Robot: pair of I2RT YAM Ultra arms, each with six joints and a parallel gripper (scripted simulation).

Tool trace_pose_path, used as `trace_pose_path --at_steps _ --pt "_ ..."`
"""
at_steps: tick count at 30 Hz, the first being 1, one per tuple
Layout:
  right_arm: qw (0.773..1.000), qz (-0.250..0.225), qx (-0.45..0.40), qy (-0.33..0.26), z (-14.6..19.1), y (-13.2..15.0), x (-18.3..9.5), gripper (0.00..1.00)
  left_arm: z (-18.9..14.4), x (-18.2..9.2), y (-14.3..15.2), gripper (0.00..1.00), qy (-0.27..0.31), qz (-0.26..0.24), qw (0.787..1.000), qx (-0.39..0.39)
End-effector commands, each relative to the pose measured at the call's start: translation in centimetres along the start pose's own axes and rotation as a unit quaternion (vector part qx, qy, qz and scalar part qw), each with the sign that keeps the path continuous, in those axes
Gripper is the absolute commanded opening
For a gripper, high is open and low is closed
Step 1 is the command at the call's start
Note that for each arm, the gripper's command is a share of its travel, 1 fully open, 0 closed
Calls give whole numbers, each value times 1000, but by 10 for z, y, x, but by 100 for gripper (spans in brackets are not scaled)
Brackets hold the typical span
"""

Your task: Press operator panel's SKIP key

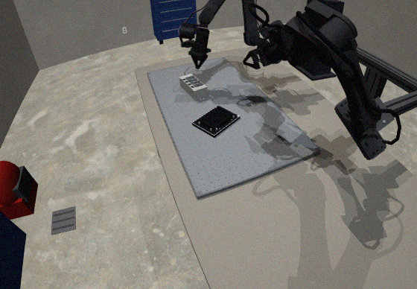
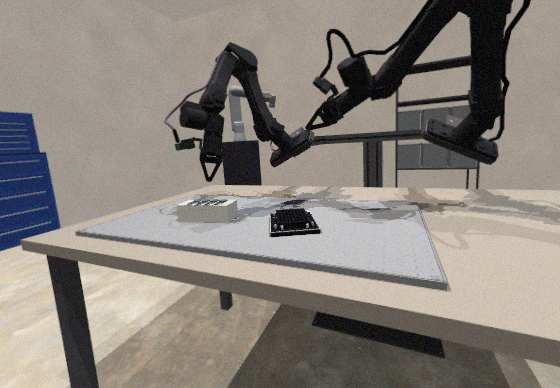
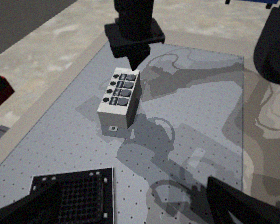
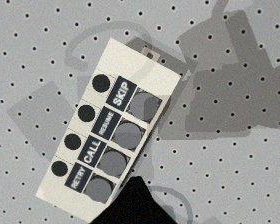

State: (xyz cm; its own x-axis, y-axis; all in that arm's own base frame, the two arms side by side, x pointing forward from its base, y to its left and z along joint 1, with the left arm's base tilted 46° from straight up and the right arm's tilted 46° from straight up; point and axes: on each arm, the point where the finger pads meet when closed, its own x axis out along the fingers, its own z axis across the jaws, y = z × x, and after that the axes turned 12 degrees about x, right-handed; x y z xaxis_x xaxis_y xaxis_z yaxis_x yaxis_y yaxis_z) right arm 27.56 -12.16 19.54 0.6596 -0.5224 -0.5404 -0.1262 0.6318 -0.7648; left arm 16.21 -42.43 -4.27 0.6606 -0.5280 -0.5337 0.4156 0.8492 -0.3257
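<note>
The operator panel (image 1: 199, 94) (image 2: 207, 214) (image 3: 113, 120) (image 4: 126, 55) is a cream box with four round grey keys. In the right wrist view the SKIP key (image 4: 145, 106) is at the upper end, then the RESUME key (image 4: 128, 135), CALL key (image 4: 113, 164) and RETRY key (image 4: 99, 188). All four lamps look dark, including the SKIP lamp (image 4: 101, 83). My right gripper (image 1: 198, 67) (image 2: 209, 179) (image 3: 132, 68) (image 4: 136, 184) is shut and empty, pointing down above the panel. My left gripper (image 1: 251, 65) (image 2: 309, 127) (image 3: 133, 187) is open and empty, raised away from the panel.
A black ribbed device (image 1: 216, 119) (image 2: 295, 218) (image 3: 81, 195) lies beside the panel on the grey perforated board (image 1: 208, 170) (image 2: 350, 258) (image 3: 201, 115). The left arm is held up near the right arm. Shadows of the arms cross the board.
</note>
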Motion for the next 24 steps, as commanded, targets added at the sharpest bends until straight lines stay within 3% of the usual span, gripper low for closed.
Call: trace_pose_path --at_steps 1,6,11,16,24 --pt "989 62 136 20 5 -6 3 0 13 -1 -27 100 -23 -33 999 -27" --pt "971 81 221 45 5 -22 14 0 13 -1 -27 100 -23 -33 999 -27" --pt "962 85 255 55 4 -32 19 0 13 -1 -27 100 -23 -33 999 -27" --pt "962 72 257 56 4 -44 24 0 13 -1 -27 100 -23 -33 999 -27" --pt "962 74 258 55 5 -40 22 0 13 -1 -27 100 -23 -33 999 -27"
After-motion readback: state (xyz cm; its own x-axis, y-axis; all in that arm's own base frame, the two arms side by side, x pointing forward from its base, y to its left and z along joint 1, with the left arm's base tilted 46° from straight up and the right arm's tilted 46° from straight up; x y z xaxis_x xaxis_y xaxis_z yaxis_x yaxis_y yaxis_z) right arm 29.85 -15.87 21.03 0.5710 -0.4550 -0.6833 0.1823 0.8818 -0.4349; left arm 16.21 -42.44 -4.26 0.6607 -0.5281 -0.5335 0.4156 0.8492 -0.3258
